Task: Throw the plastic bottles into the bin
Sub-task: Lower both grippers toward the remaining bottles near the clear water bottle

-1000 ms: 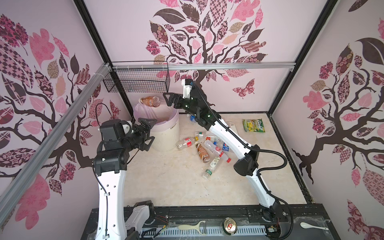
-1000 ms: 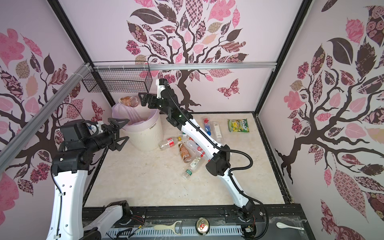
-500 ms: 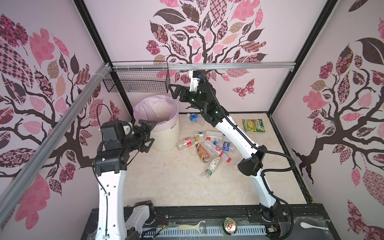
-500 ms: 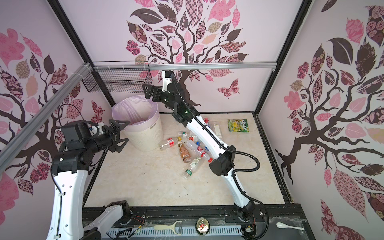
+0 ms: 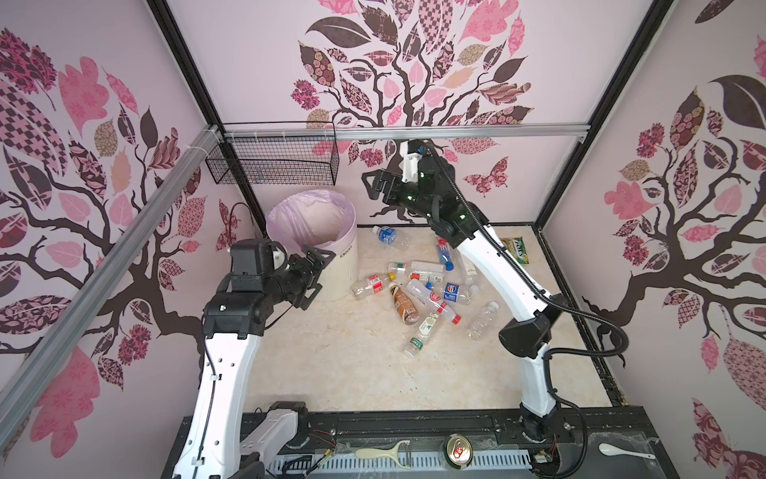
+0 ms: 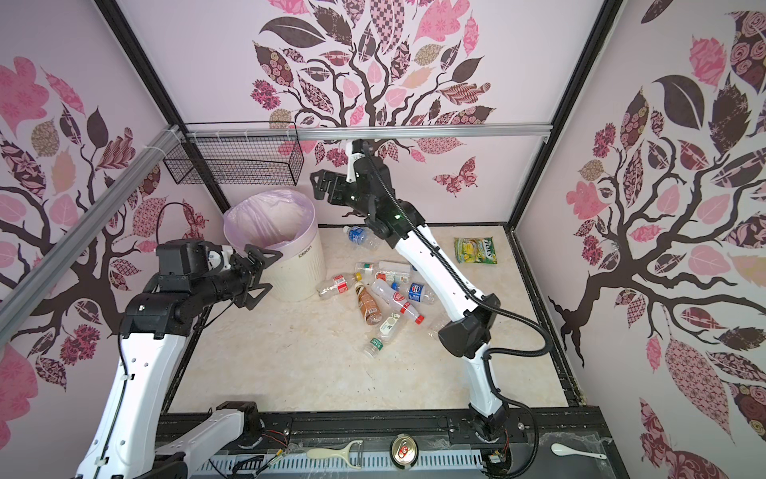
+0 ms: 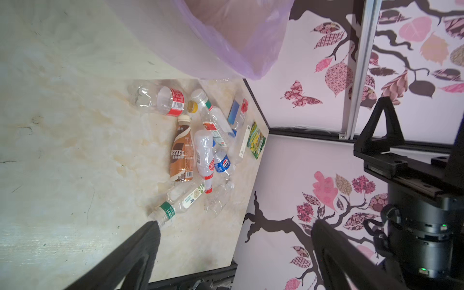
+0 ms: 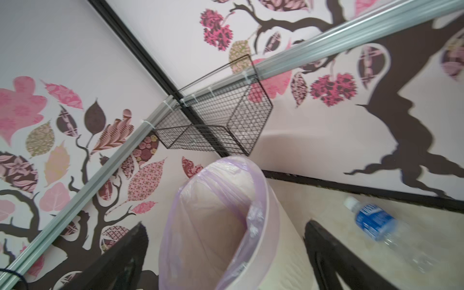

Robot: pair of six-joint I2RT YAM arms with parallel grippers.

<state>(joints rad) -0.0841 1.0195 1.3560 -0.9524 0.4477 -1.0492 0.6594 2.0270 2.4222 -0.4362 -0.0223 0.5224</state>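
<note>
The cream bin (image 5: 338,271) (image 6: 304,269) with its lilac liner stands at the back left. Several plastic bottles (image 5: 418,290) (image 7: 200,148) lie in a loose pile to its right, among them a brown one (image 5: 404,305). A blue-labelled bottle (image 5: 387,235) (image 8: 371,221) lies alone near the back wall. My right gripper (image 5: 367,187) (image 6: 315,186) (image 8: 224,228) hangs open and empty, high up, just right of the bin's mouth. My left gripper (image 5: 326,270) (image 6: 272,269) (image 7: 236,226) is open and empty at the bin's front left side.
A black wire basket (image 5: 273,161) hangs on the back rail above the bin. A green-yellow snack packet (image 5: 516,249) lies at the back right. A can (image 5: 458,450), a peeler (image 5: 383,452) and a spoon (image 5: 626,451) rest on the front ledge.
A brown bottle that was over the bin's mouth a second ago is gone from view. My right gripper has drawn back to the right, off the bin. The left arm has moved a little to the right.
</note>
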